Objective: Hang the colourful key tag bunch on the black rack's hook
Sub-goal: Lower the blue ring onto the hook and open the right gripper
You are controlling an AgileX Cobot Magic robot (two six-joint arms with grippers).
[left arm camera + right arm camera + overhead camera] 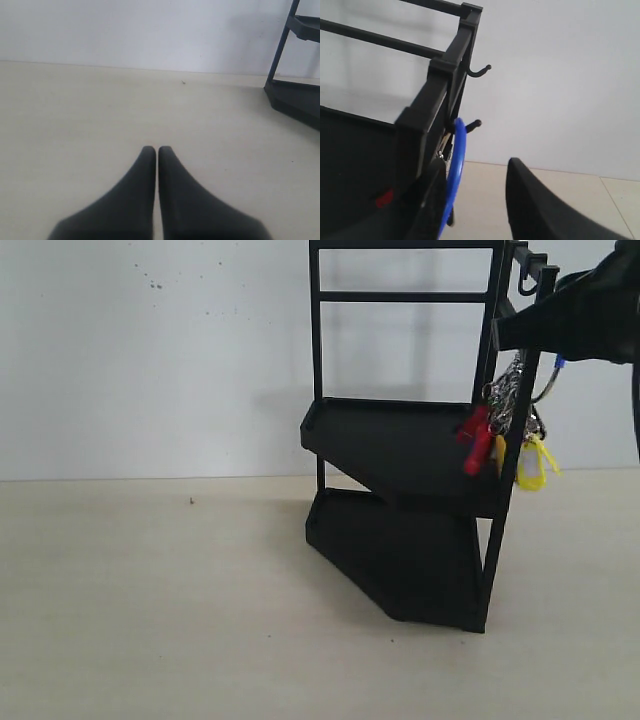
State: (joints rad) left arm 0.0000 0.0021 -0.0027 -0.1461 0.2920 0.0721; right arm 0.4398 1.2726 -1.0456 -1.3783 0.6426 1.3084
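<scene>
Tags: colourful key tag bunch [500,410] hung at black rack's [400,445] right side, blue loop [456,165] on hook [472,124].
Right gripper [477,172]: spread, loop beside one finger.
Left gripper [158,150]: pressed together above bench [75,125].

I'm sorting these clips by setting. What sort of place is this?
Likely a robot test bench rather than a home: a plain pale table against a blank white wall, with a black rack and a colourful key tag bunch dangling at its side.

Tag bunch [502,410] at rack's [400,560] right upright [497,540], beside upper tray [390,440].
</scene>
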